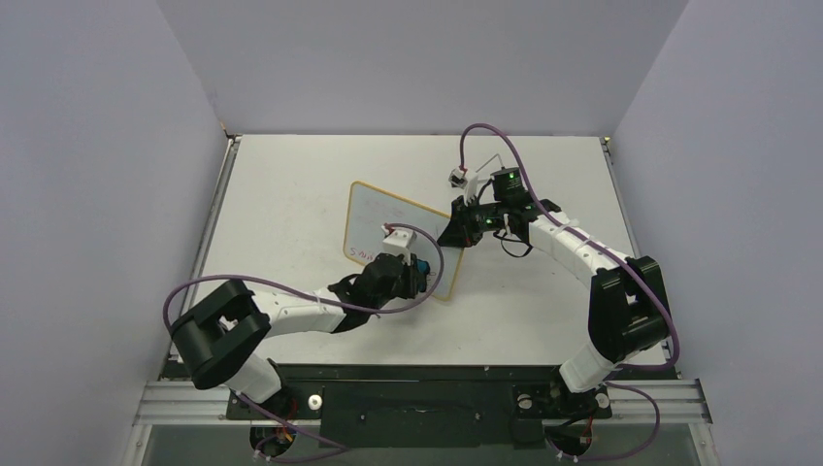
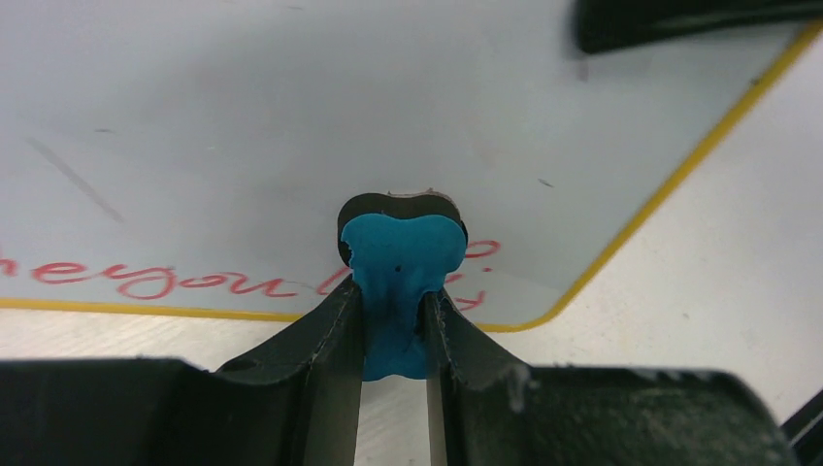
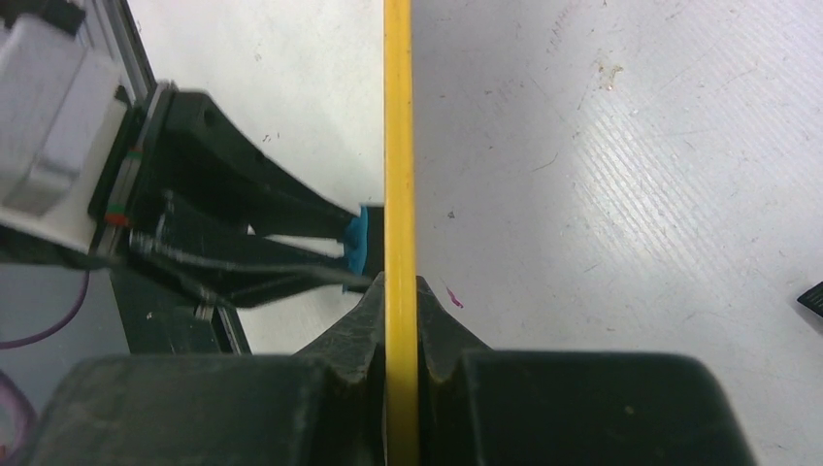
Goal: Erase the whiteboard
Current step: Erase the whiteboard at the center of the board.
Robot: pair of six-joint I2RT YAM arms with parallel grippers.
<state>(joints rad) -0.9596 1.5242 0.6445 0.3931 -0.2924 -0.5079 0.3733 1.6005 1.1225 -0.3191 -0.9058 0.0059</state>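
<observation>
White table point(image 1: 281, 184); whiteboard point(image 1: 383, 209) yellow-rimmed, red script (bottom edge only).

1 whiteboard point(image 1: 388, 216), 1 eraser point(image 2: 400, 257), 2 arms point(image 1: 291, 311) point(image 1: 575, 250) w/ 2 pincers point(image 2: 396, 299) point(image 3: 399, 291) — 1 table point(image 1: 291, 180)

I see a white surface point(image 1: 291, 184) with 3 plain walls around it. The left wall point(image 1: 87, 175), the back wall point(image 1: 417, 58) and the right wall point(image 1: 738, 146) are all a pale grey-purple. A thin metal rail point(image 1: 217, 209) runs along the left edge of the surface. At the near edge there is a black plate point(image 1: 417, 408) and a silver bar point(image 1: 184, 403). The light is soft and even. Up close, the surface has small scratches and 1 tiny pink mark point(image 3: 452, 296).
</observation>
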